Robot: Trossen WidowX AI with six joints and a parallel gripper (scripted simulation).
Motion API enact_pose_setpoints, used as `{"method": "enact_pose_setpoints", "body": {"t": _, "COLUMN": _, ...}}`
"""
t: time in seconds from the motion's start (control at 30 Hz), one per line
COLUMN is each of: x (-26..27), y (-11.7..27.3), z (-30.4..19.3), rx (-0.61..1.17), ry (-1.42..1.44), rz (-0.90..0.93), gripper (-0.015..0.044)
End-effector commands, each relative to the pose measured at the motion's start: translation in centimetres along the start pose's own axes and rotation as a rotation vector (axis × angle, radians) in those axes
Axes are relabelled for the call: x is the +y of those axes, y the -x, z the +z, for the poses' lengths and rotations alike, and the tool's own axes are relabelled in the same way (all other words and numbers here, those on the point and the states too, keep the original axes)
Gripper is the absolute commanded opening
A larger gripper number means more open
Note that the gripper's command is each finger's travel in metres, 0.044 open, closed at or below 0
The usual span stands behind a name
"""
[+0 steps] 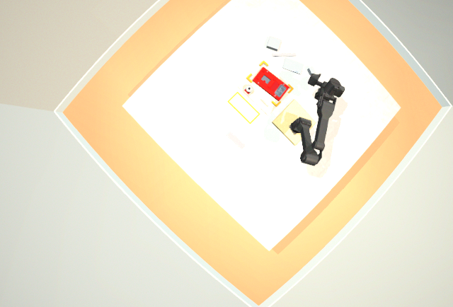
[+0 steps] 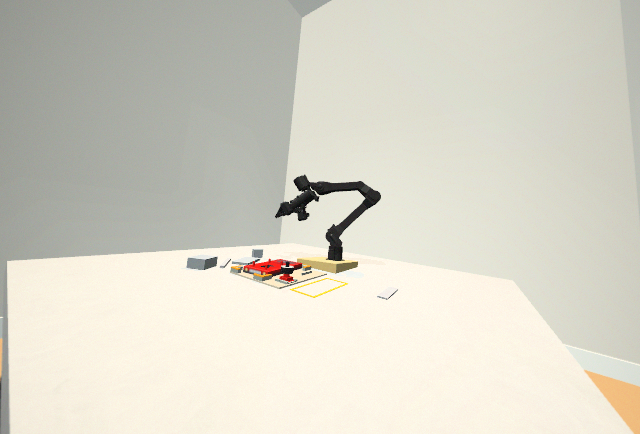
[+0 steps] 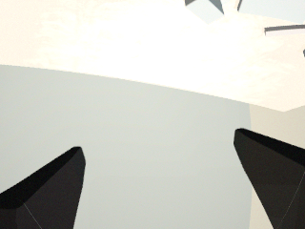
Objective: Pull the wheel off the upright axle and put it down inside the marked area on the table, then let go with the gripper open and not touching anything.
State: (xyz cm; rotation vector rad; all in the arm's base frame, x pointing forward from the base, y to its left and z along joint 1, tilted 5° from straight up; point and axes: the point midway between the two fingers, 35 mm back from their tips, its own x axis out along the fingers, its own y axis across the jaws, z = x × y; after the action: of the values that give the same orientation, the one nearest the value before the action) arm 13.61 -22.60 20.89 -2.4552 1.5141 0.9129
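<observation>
The small dark wheel (image 1: 249,88) (image 2: 287,270) sits on the upright axle above a red base (image 2: 286,278), beside the red block. The marked area is a thin yellow rectangle (image 1: 239,112) (image 2: 330,290) on the table, next to the board that bears the wheel and axle. No wheel lies inside it. My gripper (image 1: 313,78) (image 2: 278,213) (image 3: 159,138) is open and empty, raised high above the table and well away from the wheel. Its two black fingers stand wide apart in the wrist view, where neither wheel nor marked area shows.
A large red block (image 1: 270,83) (image 2: 268,267) sits between orange-yellow corner pieces on a pale board (image 2: 279,287). Grey boxes (image 1: 273,43) (image 2: 202,262) and thin flat pieces lie beyond it. Another flat piece (image 2: 387,293) lies past the marked area. The arm stands on a tan base (image 1: 289,113) (image 2: 341,266).
</observation>
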Motion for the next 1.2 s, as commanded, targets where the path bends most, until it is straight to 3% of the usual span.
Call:
{"method": "enact_pose_setpoints", "body": {"t": 0.0, "x": -0.1, "y": 0.0, "z": 0.0, "rx": -0.003, "ry": 0.008, "rz": -0.004, "gripper": 0.0374}}
{"method": "enact_pose_setpoints", "body": {"t": 0.1, "x": -2.0, "y": -0.3, "z": -0.5, "rx": -0.037, "ry": 0.125, "rz": -0.068, "gripper": 0.0300}}
{"method": "enact_pose_setpoints", "body": {"t": 0.63, "x": -16.0, "y": 0.4, "z": -1.1, "rx": -0.160, "ry": 0.959, "rz": -0.514, "gripper": 0.0300}}
{"method": "enact_pose_setpoints", "body": {"t": 1.17, "x": -29.4, "y": 5.7, "z": 4.1, "rx": -0.095, "ry": 1.813, "rz": -0.942, "gripper": 0.0300}}
